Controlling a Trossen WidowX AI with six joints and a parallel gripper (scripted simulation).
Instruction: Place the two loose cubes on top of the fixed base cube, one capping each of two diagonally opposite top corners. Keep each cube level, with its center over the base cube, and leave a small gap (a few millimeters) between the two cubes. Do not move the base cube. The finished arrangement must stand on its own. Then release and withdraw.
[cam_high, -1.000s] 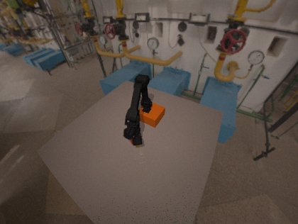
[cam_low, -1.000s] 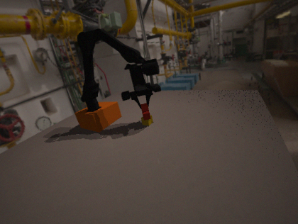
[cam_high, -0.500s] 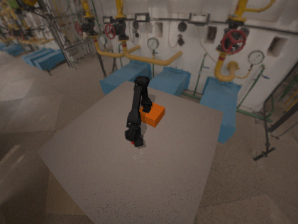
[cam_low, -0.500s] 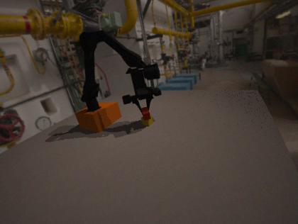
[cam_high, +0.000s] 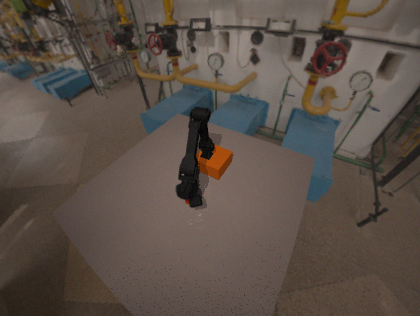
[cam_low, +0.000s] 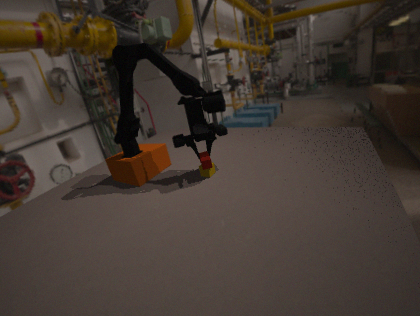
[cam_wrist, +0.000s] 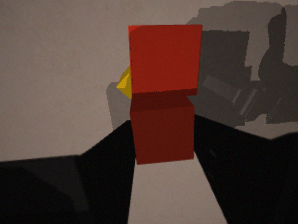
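My gripper (cam_wrist: 160, 124) (cam_low: 204, 153) (cam_high: 189, 198) is shut on a red cube (cam_wrist: 162, 127), which it holds level, low over the table. Just beyond it in the wrist view, a second red cube (cam_wrist: 165, 57) sits on top of the yellow base cube (cam_wrist: 124, 85) (cam_low: 208, 172), of which only a corner shows at the left. In the exterior view the red cubes (cam_low: 205, 161) appear as one small red patch right above the yellow base; I cannot tell whether the held cube touches the base or the other cube.
The arm stands on an orange block (cam_high: 219, 162) (cam_low: 137, 165) near the back of the grey table (cam_high: 150, 240) (cam_low: 280, 225). Blue boxes, yellow pipes and valves stand beyond the table's far edge.
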